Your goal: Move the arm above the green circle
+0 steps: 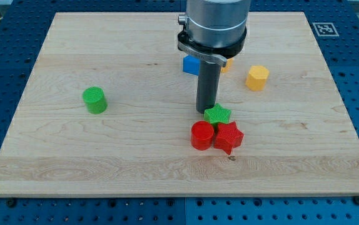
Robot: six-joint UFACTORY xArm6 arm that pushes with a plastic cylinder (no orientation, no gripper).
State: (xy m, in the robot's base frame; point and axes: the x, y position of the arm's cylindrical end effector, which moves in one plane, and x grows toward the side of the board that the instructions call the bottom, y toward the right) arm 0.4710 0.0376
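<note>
Because my tip, a bare rod with no jaws, stood touching the green star, swinging toward the green circle, well off to its view-left, risked dragging that star along.

The green circle, a short ribbed cylinder, stands upright and alone toward the view's left of the board.

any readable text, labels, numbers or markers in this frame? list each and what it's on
No readable words, brands or numbers anywhere.
Only sign: a black-and-white square fiducial marker on the blue table surface, just off the board's corner toward the view's top right; a pattern, not text.
The blocks, including the green circle, bear no print.
The arm's grey housing shows no label; my tip is plain dark.
</note>
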